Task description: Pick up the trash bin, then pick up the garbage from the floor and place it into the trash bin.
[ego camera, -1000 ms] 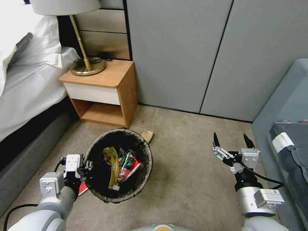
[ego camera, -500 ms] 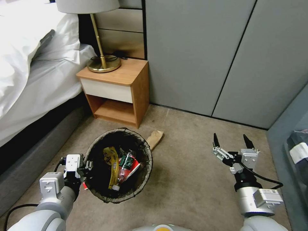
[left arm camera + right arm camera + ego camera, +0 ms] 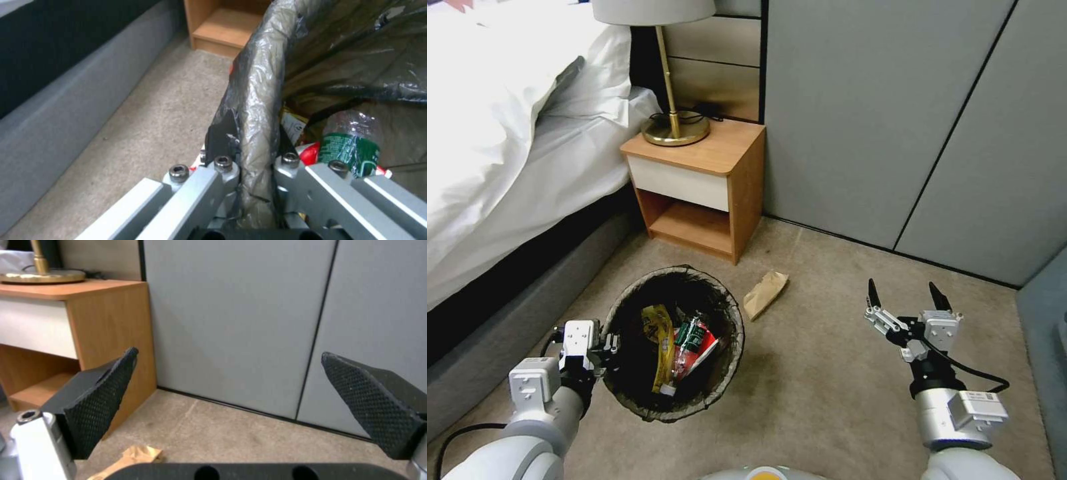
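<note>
while the left end effector grips its rim, the trash bin holds wrappers.

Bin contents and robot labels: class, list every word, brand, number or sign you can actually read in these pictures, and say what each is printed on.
No text can be read.
Green bottle label: white print, too blurred.
Yellow wrapper in the trash bin: dark markings, too small.
Red-and-white carton: nothing legible.
Sticker on the right arm's wrist: print too small.
The brown paper scrap on the floor bears no print.
</note>
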Controlling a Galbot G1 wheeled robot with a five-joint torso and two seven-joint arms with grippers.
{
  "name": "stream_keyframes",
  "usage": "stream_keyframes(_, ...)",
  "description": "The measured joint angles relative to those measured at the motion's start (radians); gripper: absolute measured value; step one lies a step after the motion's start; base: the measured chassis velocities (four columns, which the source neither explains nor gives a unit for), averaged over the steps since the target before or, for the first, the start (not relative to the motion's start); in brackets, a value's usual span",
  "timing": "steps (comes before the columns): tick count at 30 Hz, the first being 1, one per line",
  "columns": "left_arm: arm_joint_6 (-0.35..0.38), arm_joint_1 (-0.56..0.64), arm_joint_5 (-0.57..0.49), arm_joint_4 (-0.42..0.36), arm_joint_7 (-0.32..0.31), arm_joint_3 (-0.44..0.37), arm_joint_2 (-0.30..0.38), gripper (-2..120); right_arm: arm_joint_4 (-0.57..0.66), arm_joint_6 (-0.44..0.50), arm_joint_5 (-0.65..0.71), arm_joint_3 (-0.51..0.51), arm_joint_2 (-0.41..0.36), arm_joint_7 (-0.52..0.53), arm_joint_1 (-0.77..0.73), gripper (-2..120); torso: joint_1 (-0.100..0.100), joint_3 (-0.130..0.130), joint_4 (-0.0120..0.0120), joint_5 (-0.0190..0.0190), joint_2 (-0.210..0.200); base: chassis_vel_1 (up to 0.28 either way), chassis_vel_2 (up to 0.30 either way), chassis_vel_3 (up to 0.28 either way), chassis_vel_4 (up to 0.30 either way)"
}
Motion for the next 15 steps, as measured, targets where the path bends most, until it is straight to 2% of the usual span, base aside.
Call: stream_keyframes(15,0.0,-0.001,0.0,0.0,0.001,-0.001,0.001,1,-0.009,0.005,-0.001,0.0,0.0,0.001,0.005,100,0.0,0.0,0.0002,0.0,0.0,0.036,0.037,0.04,0.033)
